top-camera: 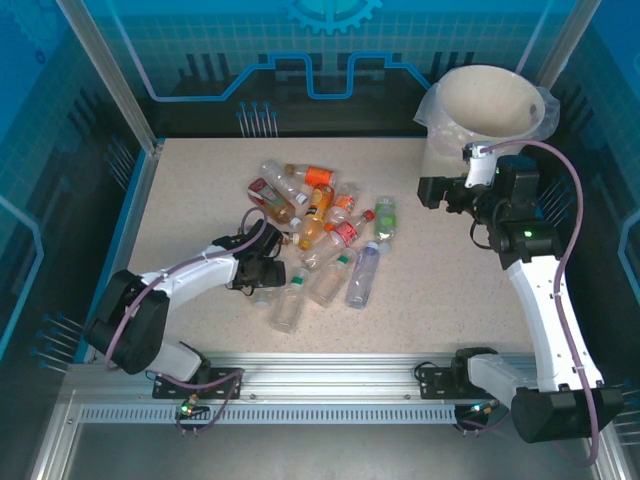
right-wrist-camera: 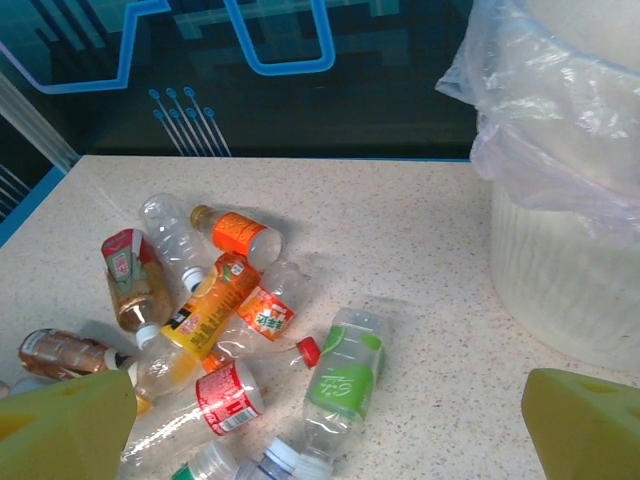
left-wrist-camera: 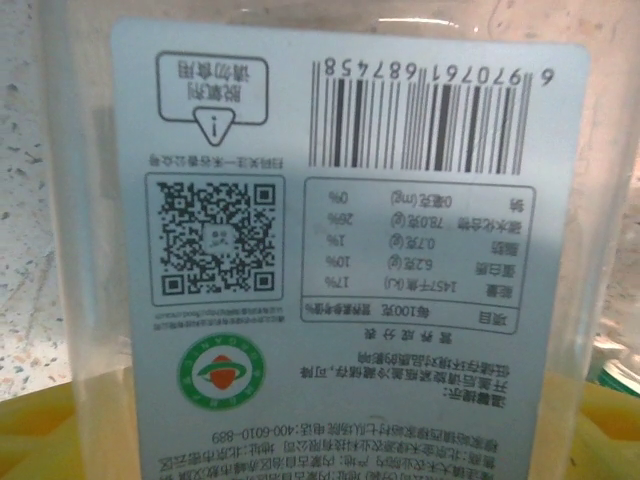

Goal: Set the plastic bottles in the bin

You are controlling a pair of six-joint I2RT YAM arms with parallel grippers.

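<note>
A bottle (left-wrist-camera: 340,250) sits between the left gripper's (top-camera: 268,266) fingers, its ends cropped; grip unclear. The right gripper (right-wrist-camera: 328,425) is spread wide, with the bin (right-wrist-camera: 560,270) cut off at frame right.

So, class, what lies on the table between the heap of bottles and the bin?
Bare speckled table separates the bottles from the bin; nothing rests there, as the right wrist view shows.

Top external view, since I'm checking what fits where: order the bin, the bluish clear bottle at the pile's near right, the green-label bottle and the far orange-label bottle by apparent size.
1. bin, by far.
2. bluish clear bottle.
3. green-label bottle and orange-label bottle: look alike, so unranked.
</note>
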